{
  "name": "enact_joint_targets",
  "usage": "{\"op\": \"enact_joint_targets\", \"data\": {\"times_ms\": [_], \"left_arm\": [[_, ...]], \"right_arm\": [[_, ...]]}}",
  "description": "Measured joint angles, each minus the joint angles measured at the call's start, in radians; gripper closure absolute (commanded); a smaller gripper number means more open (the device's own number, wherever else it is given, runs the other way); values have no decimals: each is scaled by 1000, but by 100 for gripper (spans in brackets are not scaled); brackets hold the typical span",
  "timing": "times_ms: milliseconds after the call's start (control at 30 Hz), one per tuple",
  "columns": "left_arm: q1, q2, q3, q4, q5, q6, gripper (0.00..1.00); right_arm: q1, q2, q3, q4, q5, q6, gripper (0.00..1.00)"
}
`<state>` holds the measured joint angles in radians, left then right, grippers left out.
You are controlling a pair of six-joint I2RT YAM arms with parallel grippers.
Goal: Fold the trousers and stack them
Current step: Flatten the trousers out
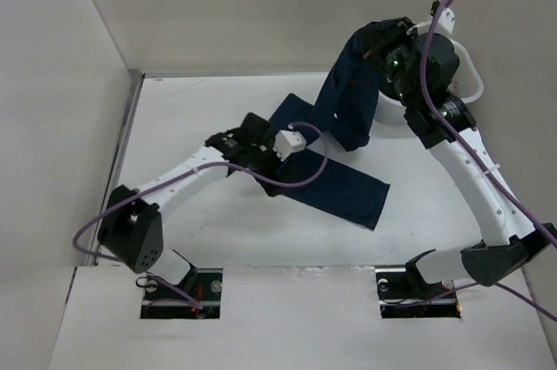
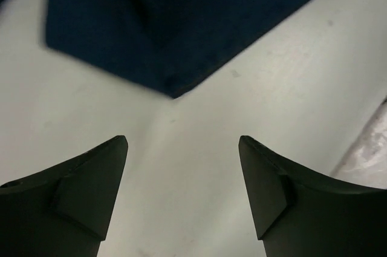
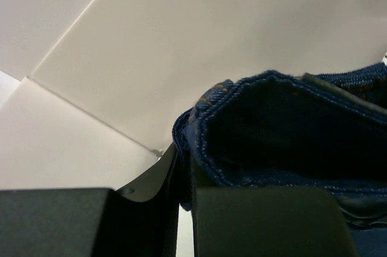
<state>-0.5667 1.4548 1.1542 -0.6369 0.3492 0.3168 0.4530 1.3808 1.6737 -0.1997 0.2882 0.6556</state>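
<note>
Denim, dark navy, is what catches the eye: the trousers (image 1: pixel 335 183) lie half on the white table (image 1: pixel 191 109) and half in the air. One long flat stretch runs slantwise across the middle of the table, its square end pointing toward the near right. The rest climbs steeply toward the far right corner, where the right gripper (image 1: pixel 383 43) holds it well above the surface.

Up close from the right wrist, that gripper (image 3: pixel 184 166) is clamped tight on a thick folded edge of the cloth (image 3: pixel 284 130). The blue fabric bulges out above the dark fingers (image 3: pixel 145 208), with a trace of tan thread along the rim (only faintly visible). Behind it are plain white walls (image 3: pixel 181 27).

The left gripper (image 1: pixel 251 131) hangs low by the far left end of the flat stretch. Its wrist view shows the two dark fingers (image 2: pixel 91 178) spread wide with nothing between them but bare table (image 2: pixel 290 87). A corner of the denim (image 2: pixel 181 21) lies just ahead of the tips and does not touch them. A purple cable (image 1: pixel 305 170) loops from the left arm out over the flat cloth.
</note>
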Motion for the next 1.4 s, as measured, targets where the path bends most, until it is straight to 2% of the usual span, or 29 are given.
{"op": "enact_joint_targets", "data": {"times_ms": [100, 167, 300, 467, 700, 733, 800, 867, 900, 1033, 1133, 1267, 1400], "left_arm": [[-120, 90, -17, 51, -35, -40, 0], [-149, 148, -19, 90, -74, -66, 0], [-119, 217, -49, 171, -204, -130, 0], [-76, 220, -79, 236, -353, -182, 0], [-101, 235, -77, 329, -371, -230, 1], [-101, 251, -71, 341, -361, -237, 16], [-97, 301, -53, 360, -344, -256, 66], [-80, 365, -40, 376, -335, -261, 86], [-65, 385, -37, 380, -316, -272, 91], [43, 376, -23, 378, -315, -225, 100], [202, 315, 0, 342, -341, -129, 100], [418, 137, 89, 328, -386, 95, 99], [488, -99, 139, 345, -415, 347, 99]], "right_arm": [[-3, -15, -5, -3, 6, -5, 100], [-10, -34, -18, -3, 8, -6, 100], [-22, -83, -52, -12, 12, -13, 100], [-27, -130, -87, -10, 19, -21, 100], [-27, -129, -105, -10, 19, -24, 100], [-27, -129, -107, -10, 19, -24, 100], [-31, -129, -111, -10, 18, -24, 100], [-45, -129, -112, -10, 5, -24, 100], [-56, -129, -112, -10, -3, -24, 100], [-129, -137, -129, -9, -56, -20, 100], [-195, -156, -173, -10, -111, -3, 100], [-270, -204, -259, -10, -190, 19, 100], [-297, -275, -351, -5, -245, 31, 100]]}}
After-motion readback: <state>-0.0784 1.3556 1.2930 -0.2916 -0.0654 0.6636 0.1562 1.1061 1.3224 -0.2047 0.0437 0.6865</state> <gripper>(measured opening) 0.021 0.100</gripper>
